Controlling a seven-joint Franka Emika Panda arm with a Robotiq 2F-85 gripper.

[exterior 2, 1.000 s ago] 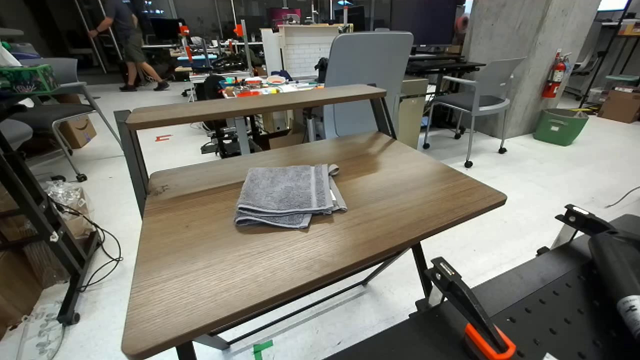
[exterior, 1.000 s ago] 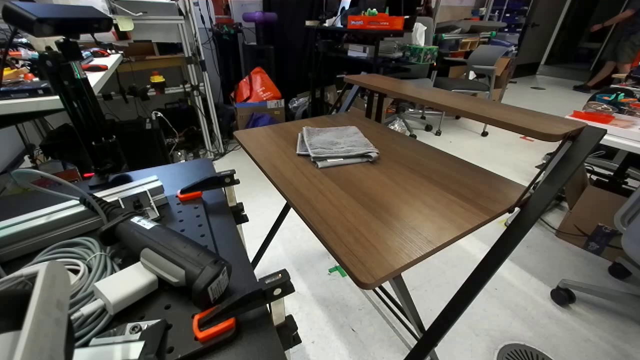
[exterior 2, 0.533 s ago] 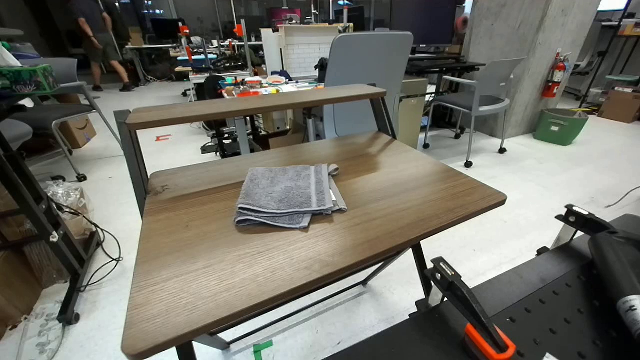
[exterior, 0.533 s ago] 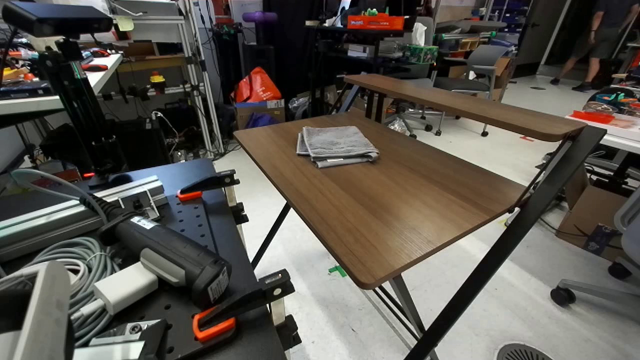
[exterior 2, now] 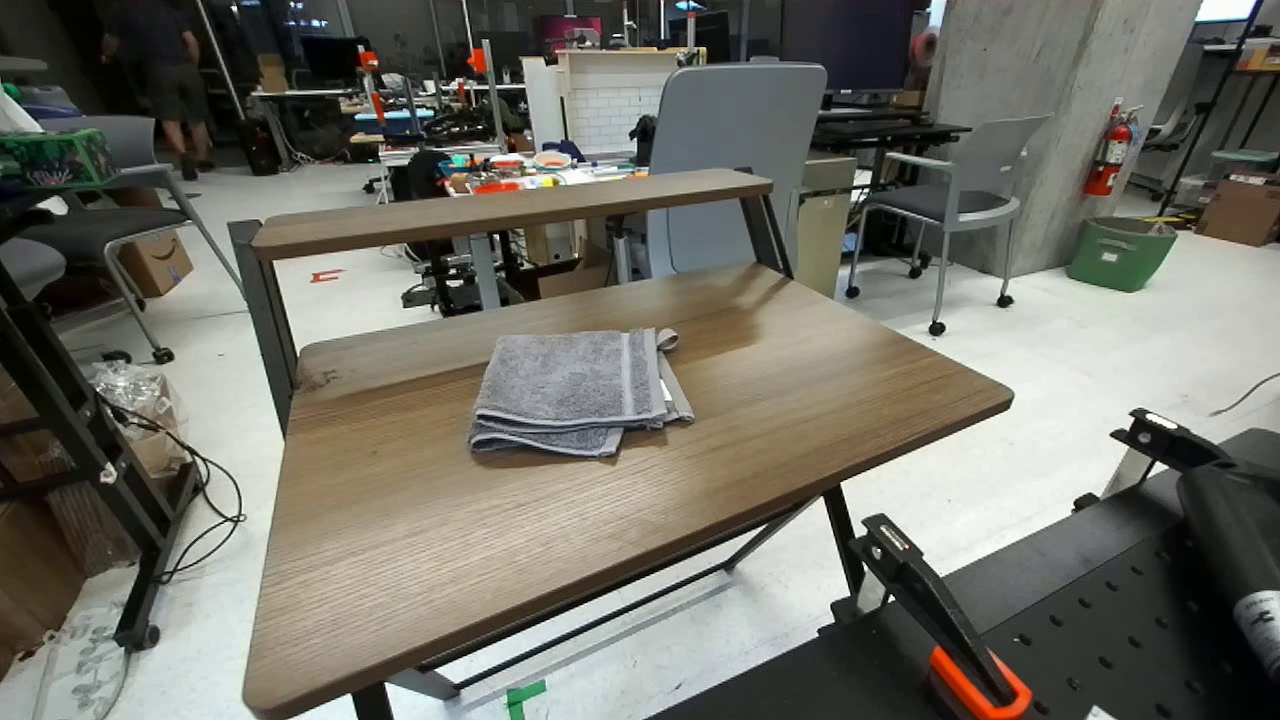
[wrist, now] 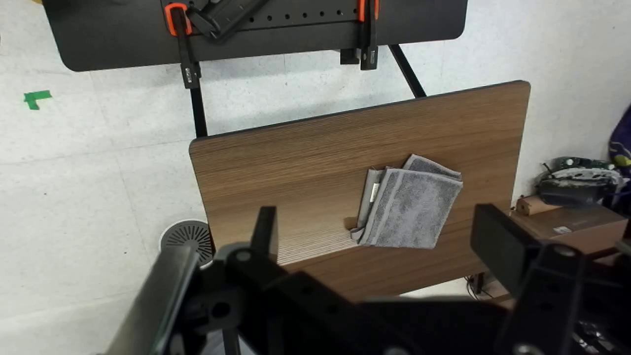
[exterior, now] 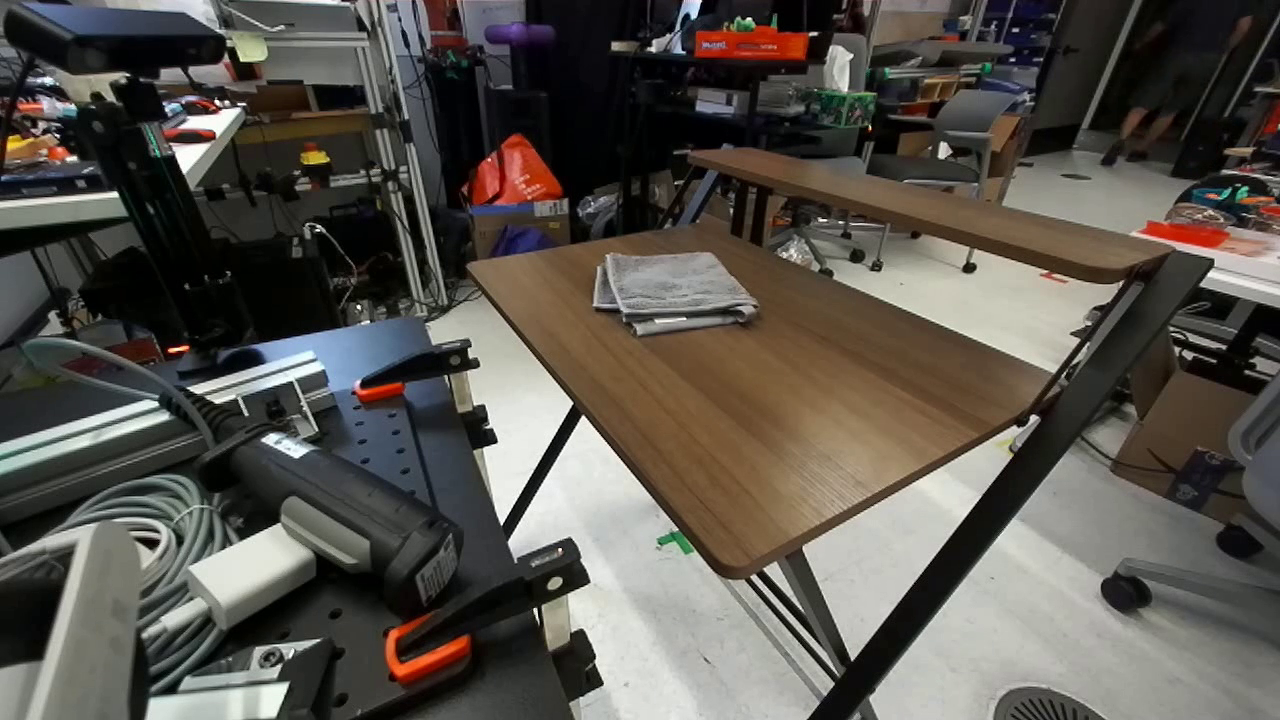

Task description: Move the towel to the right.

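Observation:
The towel is a grey folded cloth with lighter stripes and edges. It lies flat on the brown wooden table and shows in both exterior views and in the wrist view. The tabletop is also in the wrist view. My gripper shows only in the wrist view, with its two fingers wide apart and nothing between them. It is well above the table, and the towel appears between the fingers from this height, untouched. The gripper is out of view in both exterior views.
A raised wooden shelf runs along one long side of the table. A black bench with orange-handled clamps and a black cylindrical device stands by the opposite side. A gap of floor separates bench and table.
The towel and table have not moved. A person in the background has walked farther off. No arm motion shows in the exterior views.

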